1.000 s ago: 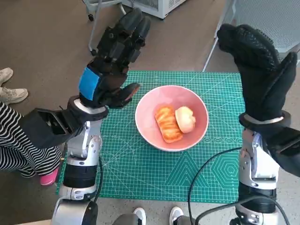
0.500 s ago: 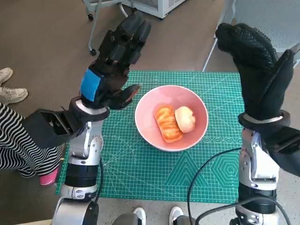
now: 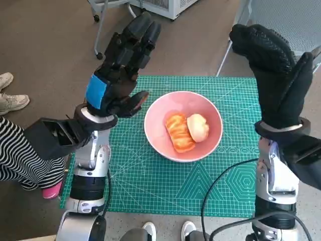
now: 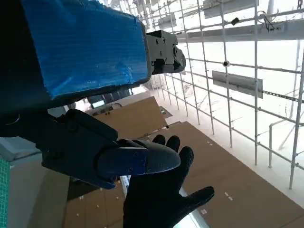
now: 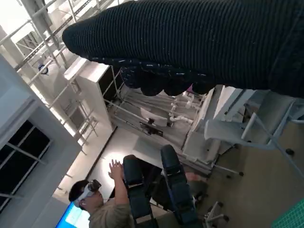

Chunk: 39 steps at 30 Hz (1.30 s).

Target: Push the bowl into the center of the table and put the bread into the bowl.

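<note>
Head view — glossy bread [image 3: 181,132] inside round pink bowl [image 3: 159,140].

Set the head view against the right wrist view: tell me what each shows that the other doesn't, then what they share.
Only the head view shows the pink bowl on the green cutting mat, with two pieces of bread inside, and the left hand raised with nothing in it. Only the right wrist view shows a person wearing a headset, one hand raised, and white shelving. Both show the right hand, holding nothing, and a chair frame.
</note>
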Motion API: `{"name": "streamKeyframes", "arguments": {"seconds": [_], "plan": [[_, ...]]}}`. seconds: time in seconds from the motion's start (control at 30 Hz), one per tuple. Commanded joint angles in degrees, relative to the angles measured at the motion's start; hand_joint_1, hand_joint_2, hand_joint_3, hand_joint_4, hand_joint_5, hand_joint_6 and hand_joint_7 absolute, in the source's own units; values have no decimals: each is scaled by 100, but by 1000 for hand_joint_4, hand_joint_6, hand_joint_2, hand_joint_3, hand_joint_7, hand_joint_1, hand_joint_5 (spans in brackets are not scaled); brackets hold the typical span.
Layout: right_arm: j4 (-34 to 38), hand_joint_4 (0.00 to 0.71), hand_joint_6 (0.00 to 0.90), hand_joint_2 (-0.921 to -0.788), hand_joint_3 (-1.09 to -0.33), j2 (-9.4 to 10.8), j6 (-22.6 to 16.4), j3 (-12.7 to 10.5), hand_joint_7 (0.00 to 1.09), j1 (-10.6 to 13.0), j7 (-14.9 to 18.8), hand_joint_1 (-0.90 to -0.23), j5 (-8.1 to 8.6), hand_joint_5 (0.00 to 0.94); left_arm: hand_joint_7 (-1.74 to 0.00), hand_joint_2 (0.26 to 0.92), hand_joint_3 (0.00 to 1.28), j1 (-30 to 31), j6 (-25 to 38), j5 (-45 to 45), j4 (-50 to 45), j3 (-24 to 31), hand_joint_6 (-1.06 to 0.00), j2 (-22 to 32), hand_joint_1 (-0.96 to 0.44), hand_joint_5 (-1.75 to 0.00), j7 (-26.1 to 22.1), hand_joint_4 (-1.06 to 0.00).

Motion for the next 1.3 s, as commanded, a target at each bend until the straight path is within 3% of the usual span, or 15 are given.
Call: {"name": "streamKeyframes", "arguments": {"seconds": [0.03,1.3], "plan": [[25,167,2,-921,-679,-19,53,-12,588,73,-2,-688,-17,6,-352,921,419,-92,-153,9,69,32,1,-59,-730,-9,20,-53],[48,163,1,-921,-674,-1,-4,23,581,112,33,-690,-3,2,-352,921,398,130,125,84,-353,-70,1,-40,-732,0,129,-44]]}}
